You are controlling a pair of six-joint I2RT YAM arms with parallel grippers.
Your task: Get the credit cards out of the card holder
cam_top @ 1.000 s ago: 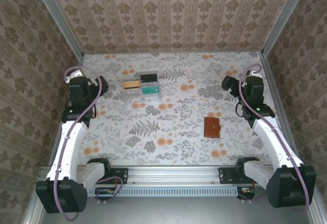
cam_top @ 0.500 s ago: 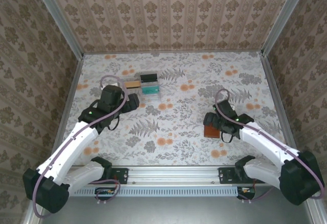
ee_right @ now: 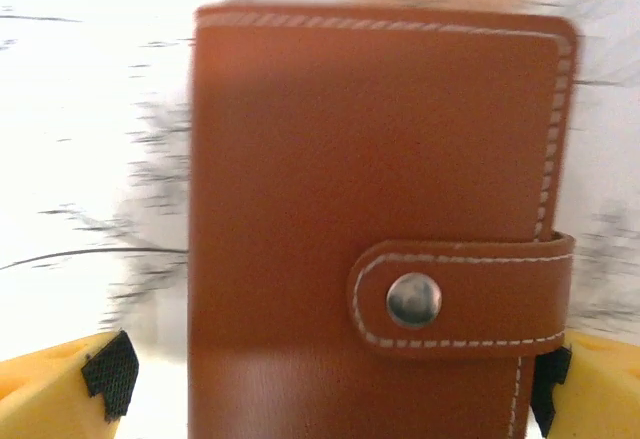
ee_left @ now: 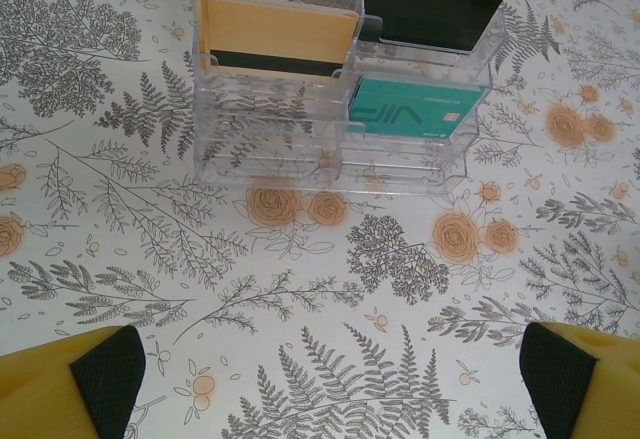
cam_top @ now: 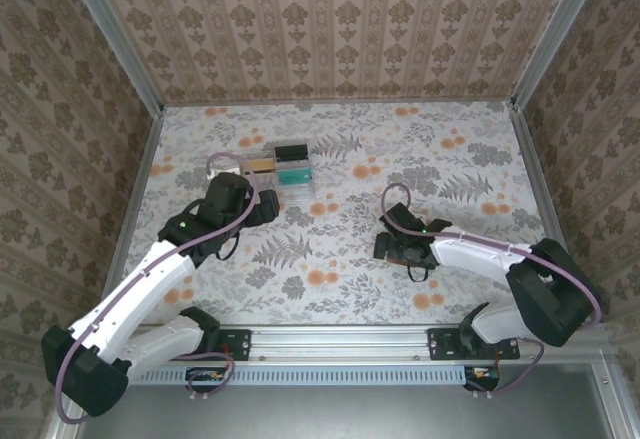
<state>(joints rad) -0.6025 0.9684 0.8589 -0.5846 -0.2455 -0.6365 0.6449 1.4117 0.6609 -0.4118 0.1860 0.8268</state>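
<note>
— Two fingers ready?
— Yes. My right gripper (ee_right: 325,381) is spread, flanking the closed card holder (ee_right: 370,189) flat on the table (ee_right: 90,159). Judgement: lift the snap tab (ee_right: 460,299) squarely first. My left gripper (ee_left: 330,374) is also spread, facing the clear tray (ee_left: 330,164) beyond.

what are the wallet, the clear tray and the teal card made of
The card holder looks like smooth reddish-brown leather, possibly faux, with pale edge stitching; its snap is shiny metal. The tray is clear hard plastic: the floral table shows through its walls. The teal card appears to be glossy plastic with printed lettering.
</note>
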